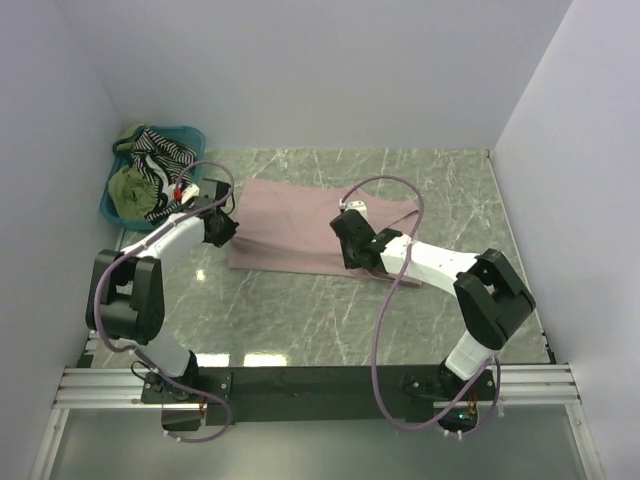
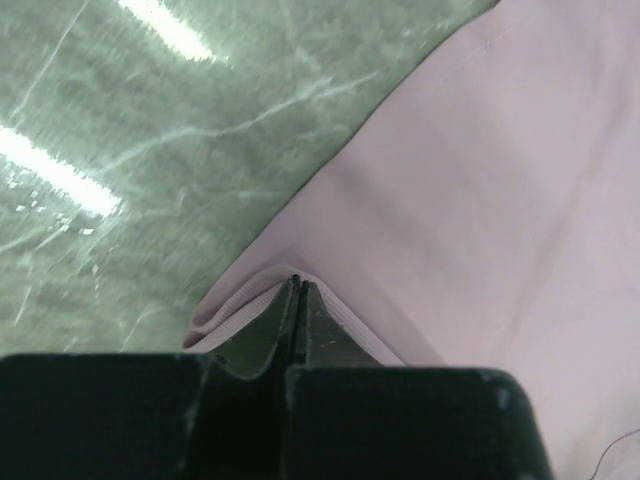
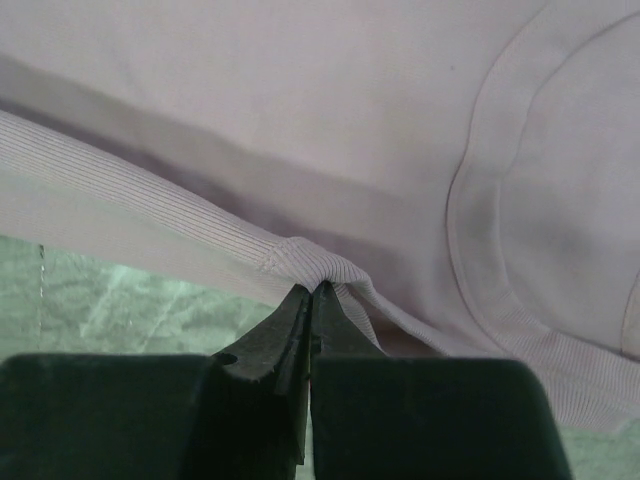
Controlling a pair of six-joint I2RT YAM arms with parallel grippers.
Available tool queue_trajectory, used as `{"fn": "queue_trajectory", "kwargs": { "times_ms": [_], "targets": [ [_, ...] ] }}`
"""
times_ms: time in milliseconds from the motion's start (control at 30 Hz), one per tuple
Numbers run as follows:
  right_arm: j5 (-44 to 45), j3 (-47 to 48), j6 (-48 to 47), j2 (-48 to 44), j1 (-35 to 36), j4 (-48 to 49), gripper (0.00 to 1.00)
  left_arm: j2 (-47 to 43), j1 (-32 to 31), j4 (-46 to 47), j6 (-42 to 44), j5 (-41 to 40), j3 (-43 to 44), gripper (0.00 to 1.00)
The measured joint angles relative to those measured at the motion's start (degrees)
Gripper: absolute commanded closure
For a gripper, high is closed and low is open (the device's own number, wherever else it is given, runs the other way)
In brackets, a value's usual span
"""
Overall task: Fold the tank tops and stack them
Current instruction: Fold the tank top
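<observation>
A dusty pink tank top (image 1: 300, 225) lies spread on the marble table. My left gripper (image 1: 225, 228) is shut on its left ribbed edge (image 2: 245, 300), which is lifted and folded over the fingertips. My right gripper (image 1: 352, 240) is shut on a ribbed hem (image 3: 300, 258) near the armhole seam (image 3: 470, 250). An olive green top (image 1: 130, 188) and a black-and-white striped top (image 1: 160, 150) lie in the basket at the far left.
A teal plastic basket (image 1: 190, 133) stands at the back left corner by the wall. White walls enclose the marble table (image 1: 300, 320) on three sides. Cables loop above both arms.
</observation>
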Motion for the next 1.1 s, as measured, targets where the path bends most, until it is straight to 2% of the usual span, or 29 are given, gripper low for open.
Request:
{"fn": "queue_trajectory", "kwargs": {
  "times_ms": [467, 1000, 1067, 1100],
  "targets": [
    [-1.7, 4.5, -1.0, 4.4, -3.8, 0.2, 1.00, 11.0, 0.6, 0.0, -0.1, 1.5, 11.0, 0.99],
    [-1.9, 7.8, -1.5, 8.7, -4.9, 0.2, 1.00, 13.6, 0.9, -1.7, -0.2, 1.5, 13.4, 0.99],
    [-1.9, 7.9, -1.5, 8.8, -5.0, 0.2, 0.93, 14.1, 1.0, -1.8, -0.2, 1.5, 13.5, 0.96],
    [-1.9, 8.0, -1.5, 8.9, -5.1, 0.2, 0.88, 14.3, 1.0, -1.8, -0.2, 1.5, 13.5, 0.84]
  ]
}}
